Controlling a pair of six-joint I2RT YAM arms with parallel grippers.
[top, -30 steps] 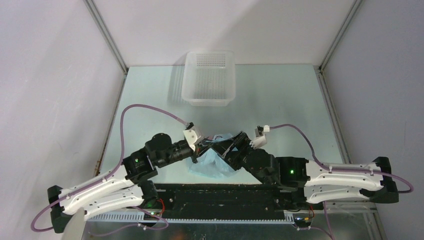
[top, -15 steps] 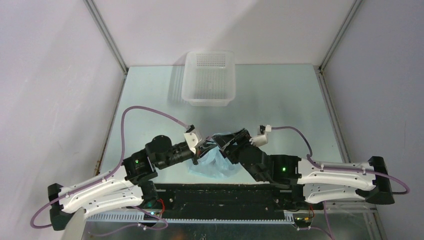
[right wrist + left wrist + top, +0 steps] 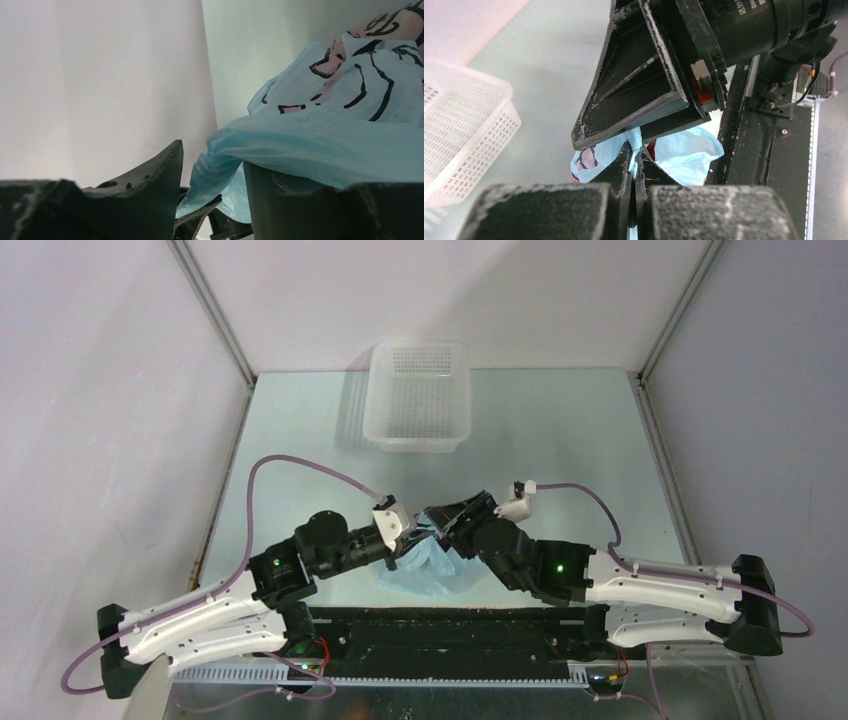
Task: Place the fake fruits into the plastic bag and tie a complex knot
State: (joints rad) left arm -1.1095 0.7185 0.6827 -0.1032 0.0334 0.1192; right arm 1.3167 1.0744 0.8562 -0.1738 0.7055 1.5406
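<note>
plastic bag [image 3: 432, 575]: held up over the tabletop [image 3: 560, 440], near its front edge
Handling: looks thin, limp, slippery; best taken by gathered strands
left pincer [image 3: 634, 150]: clamped on a twisted strand
right pincer [image 3: 212, 157]: film between jaws; grip cannot tell

Pale green table [image 3: 560, 440], evenly lit, white perforated basket [image 3: 417, 400] at its far edge, plain white walls [image 3: 450, 290] on three sides of it, grey metal posts [image 3: 212, 315] at its far corners, black rail [image 3: 450, 640] along its near edge.
</note>
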